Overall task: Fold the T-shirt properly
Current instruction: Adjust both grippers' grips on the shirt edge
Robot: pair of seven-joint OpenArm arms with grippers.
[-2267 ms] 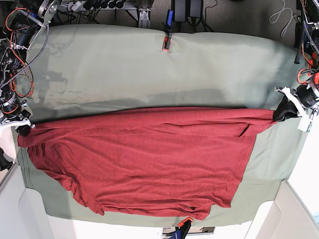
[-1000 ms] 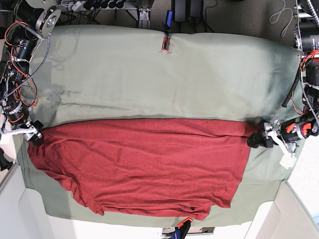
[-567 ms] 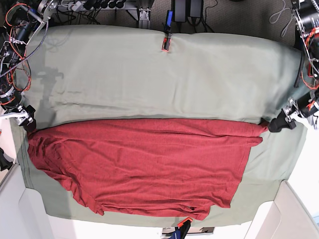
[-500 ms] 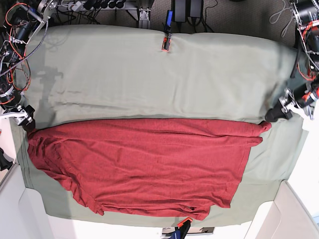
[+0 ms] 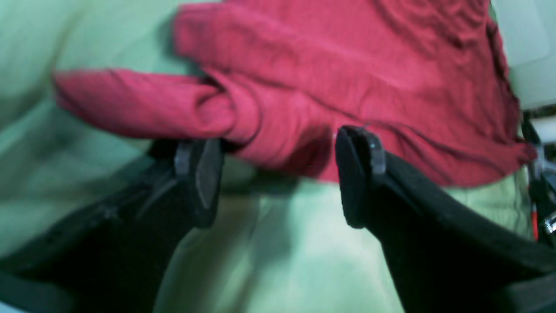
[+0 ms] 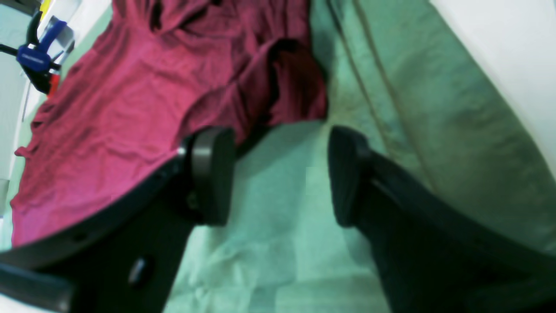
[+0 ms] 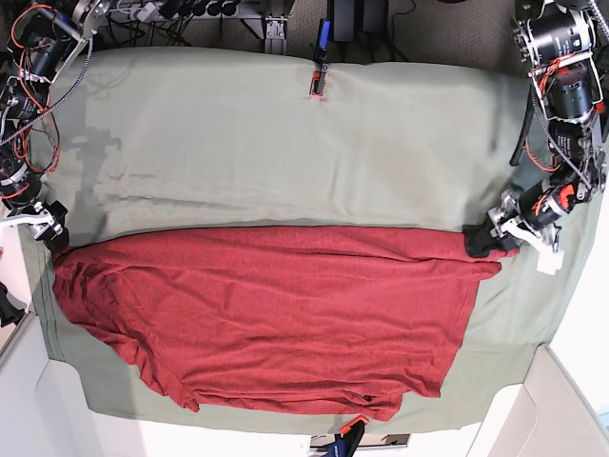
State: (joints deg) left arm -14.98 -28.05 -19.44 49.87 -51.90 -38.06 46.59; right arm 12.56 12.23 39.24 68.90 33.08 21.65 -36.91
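Sage-green table cloth (image 7: 285, 133) carries the T-shirt (image 7: 276, 314) across its 6 o'clock half. Left gripper (image 5: 278, 174) at 3 o'clock and right gripper (image 6: 278, 174) at 9 o'clock: jaws spread, grasping nothing.

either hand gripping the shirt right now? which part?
Nothing is held. The left hand is open at the T-shirt's sleeve tip; the right hand is open beside the opposite corner, over the green cloth.
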